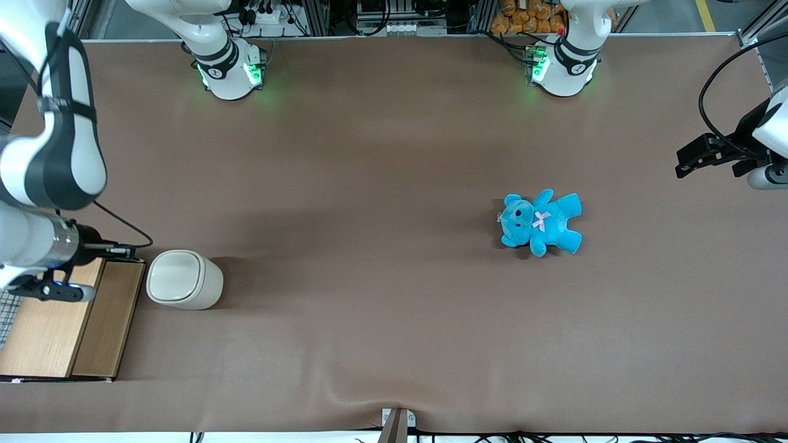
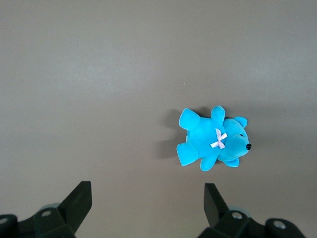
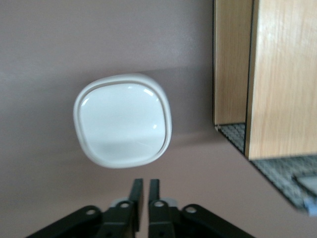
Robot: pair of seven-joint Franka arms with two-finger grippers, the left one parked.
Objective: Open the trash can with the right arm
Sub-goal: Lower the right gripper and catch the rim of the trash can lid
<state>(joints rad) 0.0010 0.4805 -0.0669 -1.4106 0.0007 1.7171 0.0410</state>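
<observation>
Hovering beside the closed bin [image 3: 123,126], above the box [image 1: 61,320], the tool [image 3: 144,191] has fingers pressed together.

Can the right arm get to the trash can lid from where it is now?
Probably yes. The gripper, fingers shut, hovers above the wooden-topped box, right beside the trash can. The lid lies flat and closed in its rim with nothing on top, so the way looks free.
</observation>
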